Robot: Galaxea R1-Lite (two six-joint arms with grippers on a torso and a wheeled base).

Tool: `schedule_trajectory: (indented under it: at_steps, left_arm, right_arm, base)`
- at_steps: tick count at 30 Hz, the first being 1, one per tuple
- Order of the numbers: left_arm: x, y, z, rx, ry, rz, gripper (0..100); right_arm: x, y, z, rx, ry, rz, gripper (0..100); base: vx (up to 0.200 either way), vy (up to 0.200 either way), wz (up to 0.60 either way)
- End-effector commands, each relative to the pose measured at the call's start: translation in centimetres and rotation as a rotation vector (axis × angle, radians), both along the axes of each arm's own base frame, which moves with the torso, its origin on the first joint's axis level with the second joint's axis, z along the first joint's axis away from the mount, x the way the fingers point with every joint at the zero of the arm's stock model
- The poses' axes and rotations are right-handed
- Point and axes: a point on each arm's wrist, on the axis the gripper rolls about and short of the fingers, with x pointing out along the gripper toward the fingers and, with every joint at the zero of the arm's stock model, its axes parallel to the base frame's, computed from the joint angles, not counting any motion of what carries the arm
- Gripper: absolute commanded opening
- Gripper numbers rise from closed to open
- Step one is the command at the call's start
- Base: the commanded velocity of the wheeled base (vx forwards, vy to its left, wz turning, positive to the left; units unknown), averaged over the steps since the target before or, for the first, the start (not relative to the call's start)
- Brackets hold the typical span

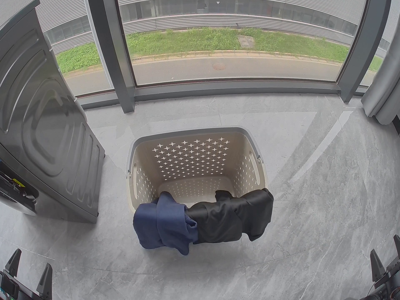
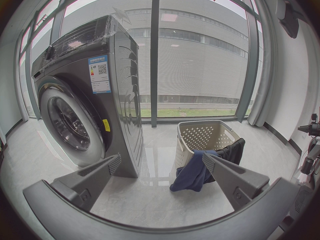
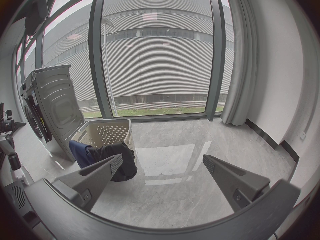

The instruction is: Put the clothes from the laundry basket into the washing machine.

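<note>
Blue-edged label (image 2: 99, 74) on the washing machine (image 2: 126, 117), print unreadable

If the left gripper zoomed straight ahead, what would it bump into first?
Probably nothing close: the left gripper points into the gap between the washer and the basket. Beyond lies bare floor, then the window post, though depth is hard to judge.

In the head view the washing machine (image 1: 46, 117) is cut by the left edge, and two draped clothes (image 1: 216, 219) cover the near rim of the laundry basket (image 1: 191, 159).

Grey curtain (image 1: 383, 92) beside tall window (image 1: 233, 63) (grass (image 1: 187, 40) outside), marble floor (image 1: 333, 188)
</note>
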Motion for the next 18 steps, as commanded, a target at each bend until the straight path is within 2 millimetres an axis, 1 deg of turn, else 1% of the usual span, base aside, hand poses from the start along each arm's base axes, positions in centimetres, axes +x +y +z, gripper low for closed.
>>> schedule_trajectory:
  at_steps: [1,18]
  left_arm:
    - [0.0,0.0,-0.48,0.0,0.0,0.001,100]
    - [0.0,-0.01,-0.48,0.006,0.0,-0.002,100]
  right_arm:
    - [0.01,0.0,-0.52,-0.001,0.001,0.002,100]
    - [0.01,0.0,-0.52,-0.001,0.001,0.002,100]
  base:
    - [0.0,0.2,0.0]
    - [0.0,0.2,0.0]
